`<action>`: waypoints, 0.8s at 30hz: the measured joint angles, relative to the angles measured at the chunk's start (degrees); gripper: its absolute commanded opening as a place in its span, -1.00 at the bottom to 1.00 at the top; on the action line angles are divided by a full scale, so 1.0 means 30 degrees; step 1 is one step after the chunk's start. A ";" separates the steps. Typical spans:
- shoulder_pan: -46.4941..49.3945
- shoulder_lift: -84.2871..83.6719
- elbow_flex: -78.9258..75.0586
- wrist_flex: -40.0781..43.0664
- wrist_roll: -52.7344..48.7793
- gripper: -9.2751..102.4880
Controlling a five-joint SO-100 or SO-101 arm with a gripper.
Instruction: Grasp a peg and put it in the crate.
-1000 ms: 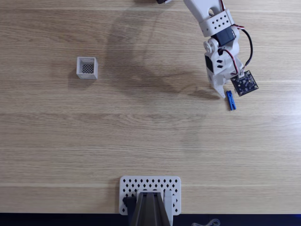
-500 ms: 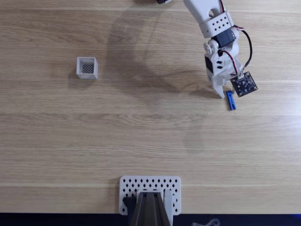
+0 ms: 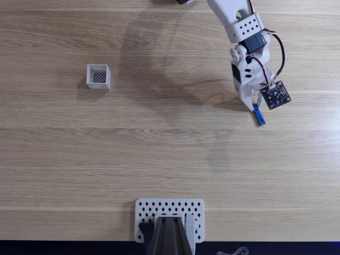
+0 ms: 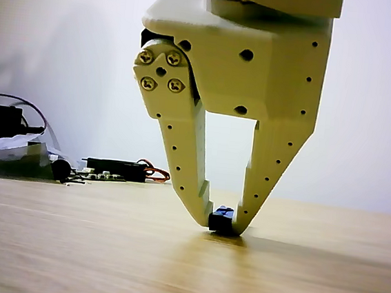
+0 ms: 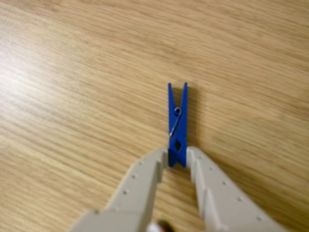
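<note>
The blue peg [image 3: 259,115] lies at the right of the wooden table in the fixed view. My gripper [image 3: 255,108] comes down on its near end, and both fingertips press against it. In the wrist view the peg [image 5: 177,121] points away from me, its lower end pinched between the two grey fingers [image 5: 145,176] of the gripper [image 5: 177,157]. In the other view the gripper [image 4: 221,222] holds the peg [image 4: 222,219] right at the table surface. The white crate [image 3: 99,77] stands far off to the left, open side up, with nothing in it.
A white perforated plate [image 3: 194,210] with a dark mount on it sits at the table's bottom edge in the fixed view. Cables and electronics [image 4: 113,170] lie far back on the left in the other view.
The fingers have shut on the peg. The peg has turned slightly and shifted a little toward the gripper.
</note>
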 measured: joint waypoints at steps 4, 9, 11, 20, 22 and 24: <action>0.0117 -0.0029 0.0029 -0.1113 0.0000 -0.84; 0.0820 0.0469 0.2607 -0.5068 0.0000 -0.85; 0.1025 0.1348 0.4541 -0.7207 0.0029 -0.85; 0.2578 0.9609 1.4971 -1.5615 0.0000 -0.85; 0.3340 1.1572 1.7168 -1.6641 0.0000 -0.85; 0.4336 1.3506 1.9189 -1.7461 0.0000 -0.85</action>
